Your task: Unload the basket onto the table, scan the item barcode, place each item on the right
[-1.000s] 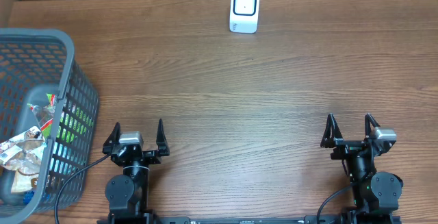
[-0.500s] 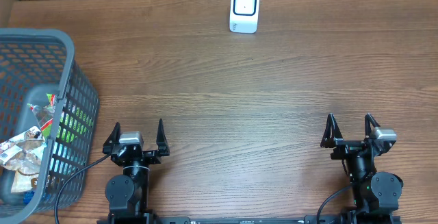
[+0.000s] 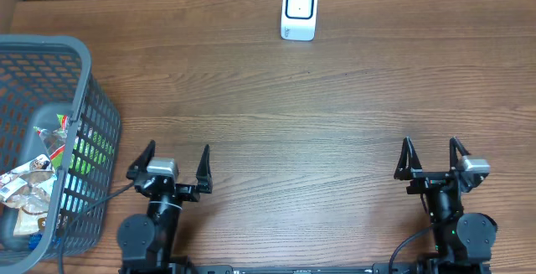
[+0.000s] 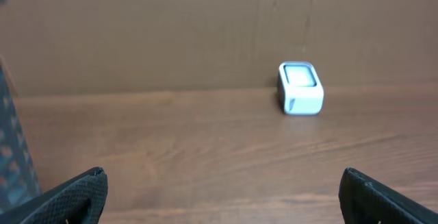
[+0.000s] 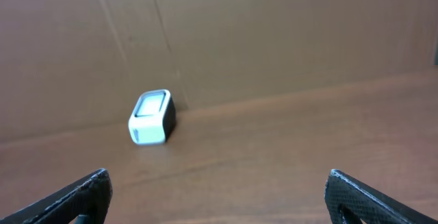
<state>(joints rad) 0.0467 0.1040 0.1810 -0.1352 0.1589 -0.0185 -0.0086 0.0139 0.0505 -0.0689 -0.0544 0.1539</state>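
A small white barcode scanner with a dark window stands at the far middle of the wooden table; the left wrist view has the scanner right of centre, the right wrist view has the scanner left of centre. Packaged items lie inside the grey basket at the left. My left gripper stands open and empty near the front edge, just right of the basket. At the front right my right gripper is open too, with nothing between its fingers.
A brown cardboard wall runs along the table's far side behind the scanner. A black cable trails from the left arm past the basket's front corner.
The left arm has shifted slightly right and forward, its fingers now reaching a little further up the table. The right arm has barely moved.
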